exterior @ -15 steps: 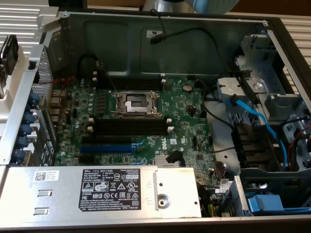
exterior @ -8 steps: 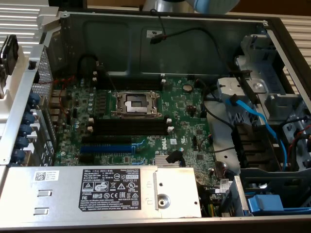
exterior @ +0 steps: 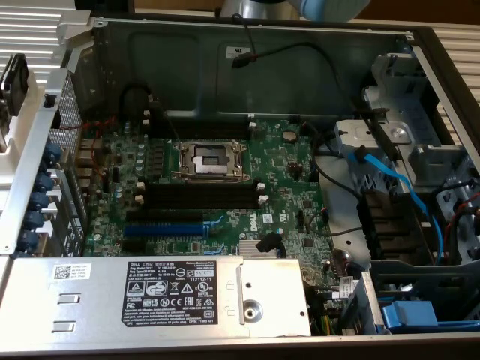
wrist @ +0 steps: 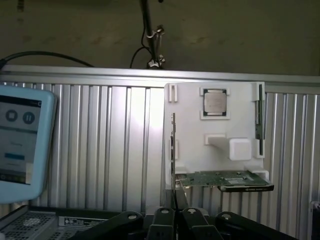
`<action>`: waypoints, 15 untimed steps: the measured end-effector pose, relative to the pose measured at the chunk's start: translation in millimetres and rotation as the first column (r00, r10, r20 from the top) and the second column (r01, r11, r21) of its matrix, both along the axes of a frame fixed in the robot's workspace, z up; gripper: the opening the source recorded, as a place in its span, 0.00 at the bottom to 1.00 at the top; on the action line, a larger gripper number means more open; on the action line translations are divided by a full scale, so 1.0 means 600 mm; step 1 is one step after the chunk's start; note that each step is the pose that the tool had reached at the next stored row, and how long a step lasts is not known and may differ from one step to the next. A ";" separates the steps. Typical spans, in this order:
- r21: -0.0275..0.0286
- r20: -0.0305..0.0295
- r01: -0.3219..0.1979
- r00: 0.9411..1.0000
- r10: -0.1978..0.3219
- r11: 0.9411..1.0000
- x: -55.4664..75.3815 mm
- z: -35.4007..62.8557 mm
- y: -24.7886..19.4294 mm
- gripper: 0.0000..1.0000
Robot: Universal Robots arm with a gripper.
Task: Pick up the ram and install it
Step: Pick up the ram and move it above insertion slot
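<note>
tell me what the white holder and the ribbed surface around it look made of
White holder: matte plastic, likely moulded or printed, going by its even colour and blocky clips. Ribbed surface: bare metal, probably aluminium, silvery with shine along the ridges.

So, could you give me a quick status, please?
Gripper shut on ram, at white holder edge. Black memory slots empty. Nothing blocking them.
</note>
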State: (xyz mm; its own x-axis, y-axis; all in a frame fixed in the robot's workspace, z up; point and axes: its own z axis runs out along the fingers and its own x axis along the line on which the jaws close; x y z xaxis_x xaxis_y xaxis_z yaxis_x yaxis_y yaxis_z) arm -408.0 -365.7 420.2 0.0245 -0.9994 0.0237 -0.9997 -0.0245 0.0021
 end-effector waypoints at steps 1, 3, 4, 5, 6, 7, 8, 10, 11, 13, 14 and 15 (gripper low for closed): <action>0.000 0.000 0.000 1.000 0.000 1.000 0.002 0.000 -0.0005 0.12; 0.002 0.000 0.000 1.000 0.000 1.000 0.009 0.000 -0.0016 0.12; 0.002 0.000 0.000 1.000 0.000 1.000 0.013 0.000 -0.0022 0.12; 0.003 0.000 0.000 1.000 0.000 1.000 0.017 0.000 -0.0029 0.12; 0.004 0.000 0.000 1.000 0.000 1.000 0.022 0.000 -0.0037 0.12; 0.004 0.000 0.000 1.000 0.000 1.000 0.025 0.000 -0.0047 0.12; 0.004 0.000 0.000 1.000 0.000 1.000 0.028 0.000 -0.0054 0.12; 0.005 0.000 0.000 1.000 0.000 1.000 0.035 0.000 -0.0061 0.12; 0.006 0.000 0.000 1.000 0.000 1.000 0.042 0.000 -0.0065 0.12; 0.007 0.000 0.000 1.000 0.000 1.000 0.050 0.000 -0.0069 0.12; 0.008 0.000 0.000 1.000 0.000 1.000 0.053 0.000 -0.0070 0.12; 0.010 0.000 0.000 1.000 0.000 1.000 0.057 0.000 -0.0072 0.12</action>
